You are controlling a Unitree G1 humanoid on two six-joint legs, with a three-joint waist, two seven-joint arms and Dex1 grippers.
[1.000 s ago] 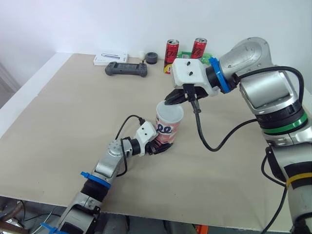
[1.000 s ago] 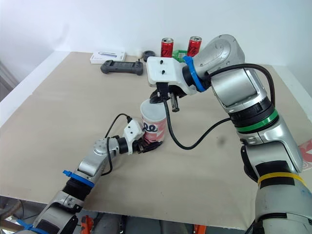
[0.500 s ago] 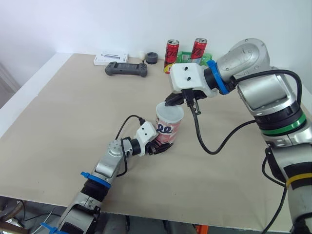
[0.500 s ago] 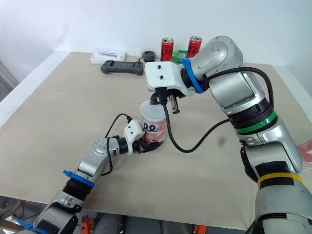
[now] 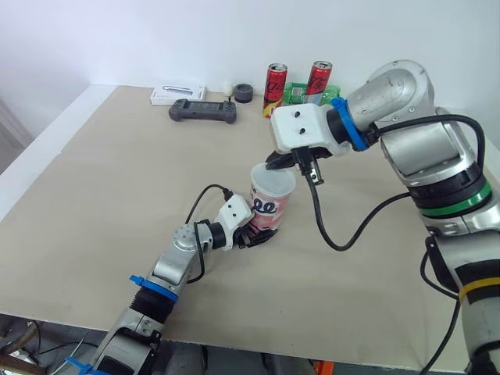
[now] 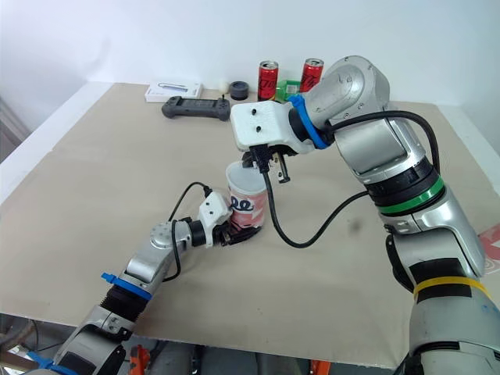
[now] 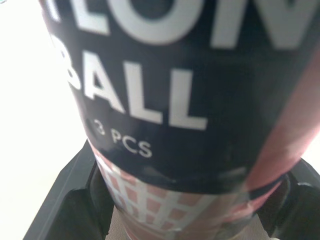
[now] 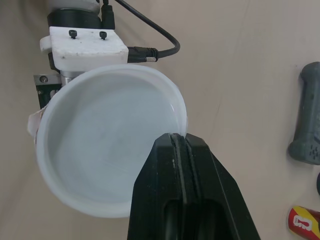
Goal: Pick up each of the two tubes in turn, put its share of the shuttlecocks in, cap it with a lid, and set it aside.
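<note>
Left pincer (image 5: 253, 235) clamped round tube (image 5: 269, 207) base, right pincer (image 5: 280, 162) pressing lid (image 8: 100, 145) rim

The left arm (image 5: 183, 254) reaches forward and low, its left gripper (image 5: 248, 234) clamped on the bottom of the tube (image 5: 271, 205), a finger (image 7: 70, 200) on each side. The right arm (image 5: 426, 156) bends across, wrist angled down, the right gripper (image 5: 280, 161) with fingers (image 8: 175, 165) pressed together at the tube's top rim
</note>
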